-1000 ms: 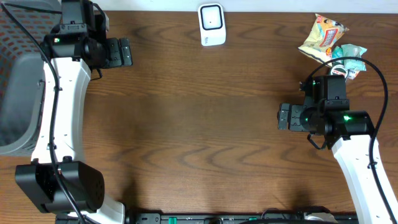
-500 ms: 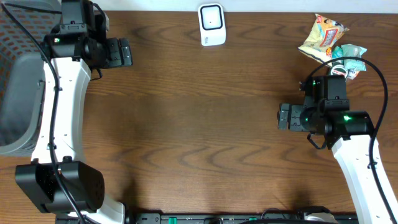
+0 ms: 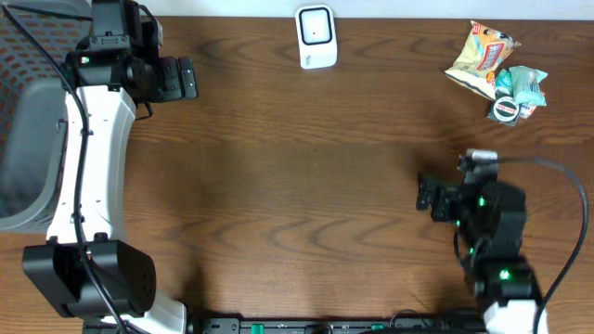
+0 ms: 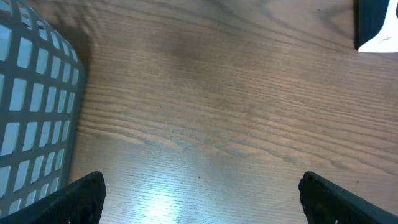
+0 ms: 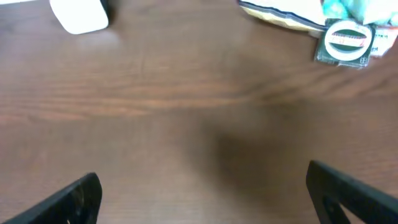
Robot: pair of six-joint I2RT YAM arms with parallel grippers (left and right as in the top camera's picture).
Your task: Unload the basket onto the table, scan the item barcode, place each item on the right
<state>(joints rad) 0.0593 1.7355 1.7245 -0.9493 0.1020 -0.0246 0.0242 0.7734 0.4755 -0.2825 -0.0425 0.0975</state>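
Note:
Several items lie at the table's far right corner: a yellow snack bag (image 3: 480, 57), a teal packet (image 3: 525, 85) and a small round tin (image 3: 505, 109). The white barcode scanner (image 3: 316, 37) stands at the far edge, near the middle. My right gripper (image 3: 424, 193) hovers open over bare wood, well in front of the items and pointing forward. Its wrist view shows the round tin (image 5: 347, 42), the snack bag (image 5: 280, 12) and the scanner (image 5: 79, 15) far ahead, with nothing between the right gripper's (image 5: 205, 199) fingers. My left gripper (image 3: 188, 79) is open and empty at the far left.
A grey mesh basket (image 3: 23, 158) stands at the left edge, close beside the left arm; its wall (image 4: 31, 112) fills the left side of the left wrist view. The scanner's corner (image 4: 379, 25) shows at that view's top right. Brown wood lies between the two arms.
The right arm has pulled back toward the table's front edge, uncovering the round tin and teal packet. Its gripper stays open. The left arm has not moved.

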